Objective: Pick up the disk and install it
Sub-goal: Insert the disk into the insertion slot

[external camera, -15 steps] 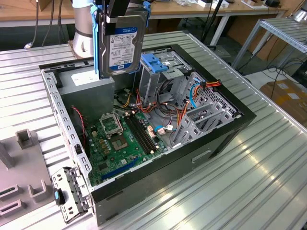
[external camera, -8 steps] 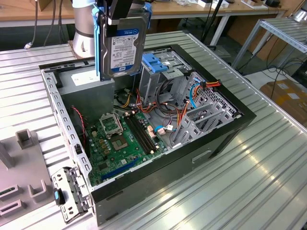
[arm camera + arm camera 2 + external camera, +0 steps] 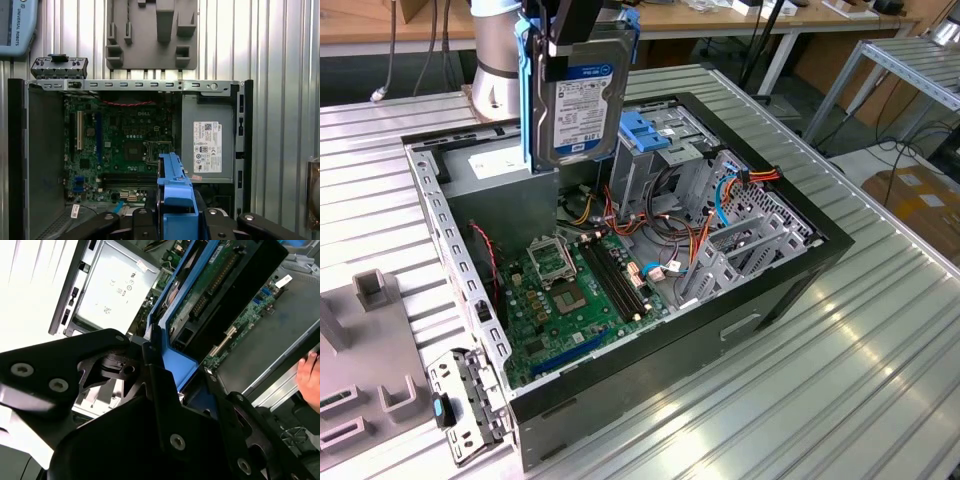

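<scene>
end effector [image 3: 578, 40] grips the disk [image 3: 585, 100] — held clear above the open case [image 3: 440, 215] rim.

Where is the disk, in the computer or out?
Out. The gripper holds the disk on edge in the air above the open computer case.

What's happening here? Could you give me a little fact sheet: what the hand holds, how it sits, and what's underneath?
holder: hand, shut on the disk
disk pose: upright, in the air, blue rails on its edges
underneath: open computer case, motherboard exposed
support: ribbed metal table
installed: not yet
</scene>
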Tool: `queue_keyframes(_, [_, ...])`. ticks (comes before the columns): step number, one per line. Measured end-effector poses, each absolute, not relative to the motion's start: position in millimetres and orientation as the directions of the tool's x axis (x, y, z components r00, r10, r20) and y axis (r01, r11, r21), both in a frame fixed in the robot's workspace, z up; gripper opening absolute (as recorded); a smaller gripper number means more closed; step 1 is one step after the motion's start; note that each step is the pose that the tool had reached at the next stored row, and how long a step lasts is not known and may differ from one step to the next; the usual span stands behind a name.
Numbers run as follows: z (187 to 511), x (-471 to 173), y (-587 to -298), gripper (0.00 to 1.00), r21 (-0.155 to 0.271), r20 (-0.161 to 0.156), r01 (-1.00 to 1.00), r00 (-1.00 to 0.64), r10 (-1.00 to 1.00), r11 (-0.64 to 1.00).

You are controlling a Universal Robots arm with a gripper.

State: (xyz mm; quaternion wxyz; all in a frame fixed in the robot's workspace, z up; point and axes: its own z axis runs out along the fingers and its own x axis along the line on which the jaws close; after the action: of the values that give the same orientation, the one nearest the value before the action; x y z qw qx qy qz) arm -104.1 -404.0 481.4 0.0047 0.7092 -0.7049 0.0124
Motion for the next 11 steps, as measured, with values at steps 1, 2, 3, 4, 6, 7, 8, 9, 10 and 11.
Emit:
queue_keyframes(1, [481, -104, -405, 0.37, -0.011, 0.024, -1.0, 0.006, -1.0, -0.006])
queue_keyframes(2, [481, -104, -406, 0.37, -0.011, 0.024, -1.0, 0.006, -1.0, -0.006])
queue_keyframes(3, [481, -104, -407, 0.37, -0.011, 0.024, -1.0, 0.006, -1.0, -0.006])
queue_keyframes(4, [481, -104, -408, 0.37, -0.011, 0.024, -1.0, 0.006, -1.0, -0.006])
queue_keyframes(6, [481, -104, -410, 0.37, -0.011, 0.024, -1.0, 0.006, -1.0, -0.006])
queue_keyframes(7, [481, -104, -411, 0.37, -0.011, 0.024, -1.0, 0.006, -1.0, -0.006])
queue_keyframes(8, [481, -104, -412, 0.37, -0.011, 0.024, -1.0, 0.006, -1.0, -0.006])
queue_keyframes(9, [481, -104, -414, 0.37, -0.011, 0.024, -1.0, 0.006, -1.0, -0.006])
queue_keyframes(10, [481, -104, -416, 0.37, -0.011, 0.024, -1.0, 0.006, -1.0, -0.006])
queue_keyframes(11, [481, -104, -417, 0.37, -0.011, 0.024, -1.0, 0.006, -1.0, -0.006])
